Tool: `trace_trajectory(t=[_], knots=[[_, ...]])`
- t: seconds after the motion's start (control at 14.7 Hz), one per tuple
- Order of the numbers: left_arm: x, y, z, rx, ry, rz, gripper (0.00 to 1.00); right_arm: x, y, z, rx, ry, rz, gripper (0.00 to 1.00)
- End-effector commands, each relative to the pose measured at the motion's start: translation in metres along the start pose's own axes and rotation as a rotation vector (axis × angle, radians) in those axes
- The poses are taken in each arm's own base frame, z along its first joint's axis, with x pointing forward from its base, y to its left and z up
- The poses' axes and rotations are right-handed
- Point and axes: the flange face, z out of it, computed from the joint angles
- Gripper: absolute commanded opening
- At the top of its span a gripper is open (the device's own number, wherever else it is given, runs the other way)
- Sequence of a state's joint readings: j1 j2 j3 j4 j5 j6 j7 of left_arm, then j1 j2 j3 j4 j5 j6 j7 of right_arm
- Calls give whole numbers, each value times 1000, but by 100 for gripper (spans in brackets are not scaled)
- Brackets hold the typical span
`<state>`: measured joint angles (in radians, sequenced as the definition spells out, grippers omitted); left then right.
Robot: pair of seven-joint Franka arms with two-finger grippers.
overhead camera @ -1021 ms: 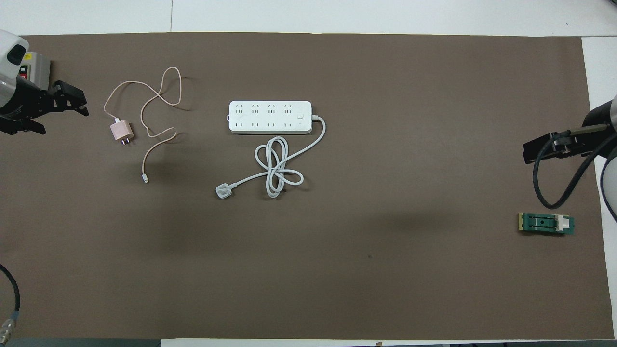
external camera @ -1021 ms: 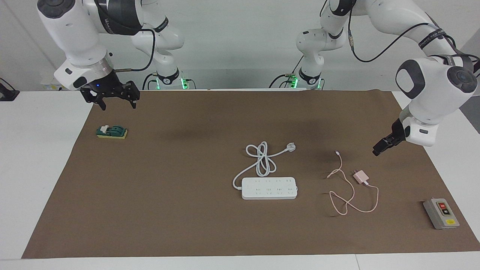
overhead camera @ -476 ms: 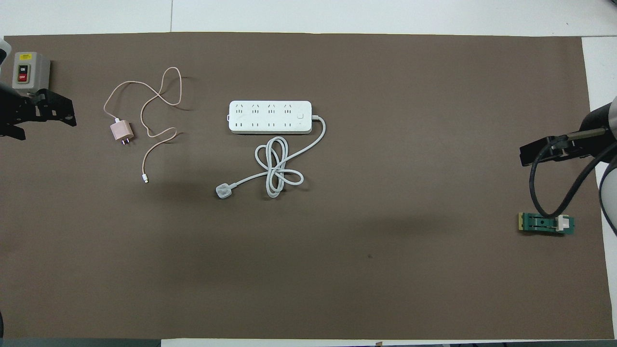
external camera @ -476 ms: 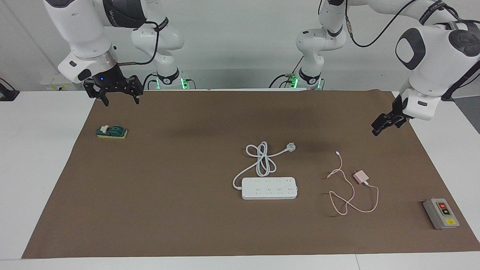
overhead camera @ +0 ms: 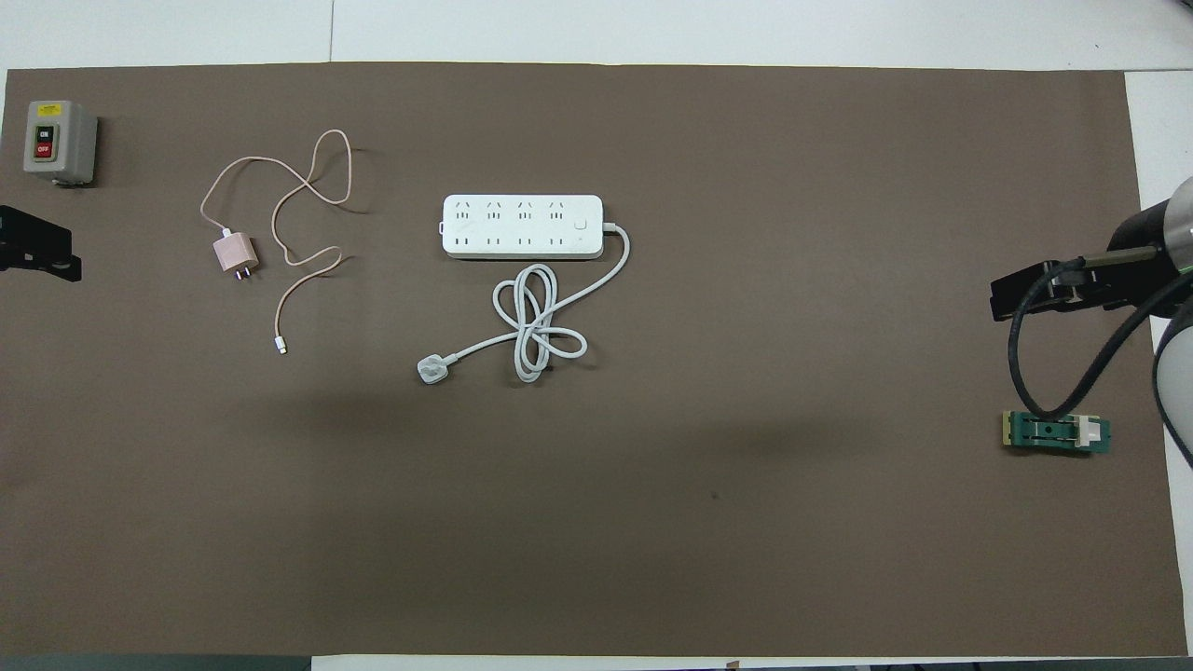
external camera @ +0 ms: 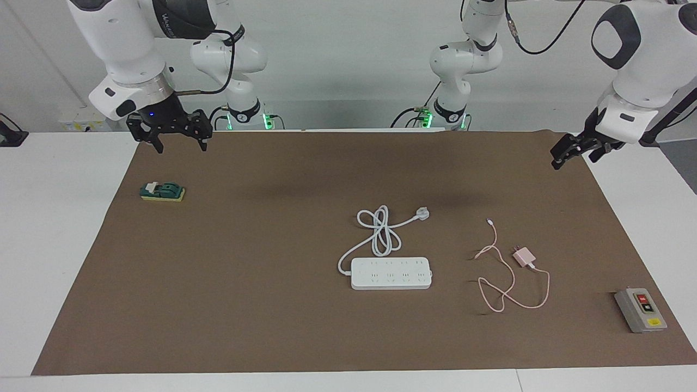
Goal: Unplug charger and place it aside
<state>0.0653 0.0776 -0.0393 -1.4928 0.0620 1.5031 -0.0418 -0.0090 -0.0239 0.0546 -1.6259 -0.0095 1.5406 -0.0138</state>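
Charger [external camera: 523, 256] first: in the facing view you see one pale-pink cube lying on the brown mat [external camera: 272, 326], unplugged, beside the one white power strip [external camera: 391, 273] toward the left arm's end of the table. Its thin pink cable [external camera: 512, 288] loops away from the robots and back, and the tiny white connector [external camera: 489, 221] lies nearer to the robots than the cube. The strip's thick white cord [external camera: 378, 234] is coiled on the side nearer the robots and ends in one white plug [external camera: 422, 213]. You can count two more items: one grey switch box [external camera: 640, 310] near the mat's corner at the left arm's end, and one green block [external camera: 162, 191] at the right arm's end. The left gripper [external camera: 572, 152] hangs over the mat's edge, well apart from the charger; its fingers stand open. The right gripper [external camera: 179, 139] hangs over the mat's corner near the green block, fingers spread and holding nothing.

From overhead you find the same count: one charger [overhead camera: 233, 253], its prongs pointing toward the robots, with cable [overhead camera: 308, 196] and connector [overhead camera: 281, 347]; one power strip [overhead camera: 522, 225] with eight sockets; one plug [overhead camera: 431, 370]; one switch box [overhead camera: 59, 142]; one green block [overhead camera: 1056, 432]. Only the tip of the left gripper [overhead camera: 37, 253] shows at the frame's edge. The right gripper [overhead camera: 1044, 291] is seen side-on over the mat.
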Motion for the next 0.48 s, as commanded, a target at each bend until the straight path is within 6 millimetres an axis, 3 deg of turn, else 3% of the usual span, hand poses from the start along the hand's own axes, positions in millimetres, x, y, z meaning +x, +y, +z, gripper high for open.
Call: trace_trajectory(t=[0.0, 0.2, 0.41], knots=[[-12, 2, -6, 20, -11, 24, 100, -7, -3, -2, 31, -3, 26, 100], [-13, 6, -7, 17, -13, 42, 100, -7, -2, -2, 30, -2, 25, 100], [-13, 24, -6, 14, -26, 75, 100, -7, -2, -2, 30, 0, 25, 100]])
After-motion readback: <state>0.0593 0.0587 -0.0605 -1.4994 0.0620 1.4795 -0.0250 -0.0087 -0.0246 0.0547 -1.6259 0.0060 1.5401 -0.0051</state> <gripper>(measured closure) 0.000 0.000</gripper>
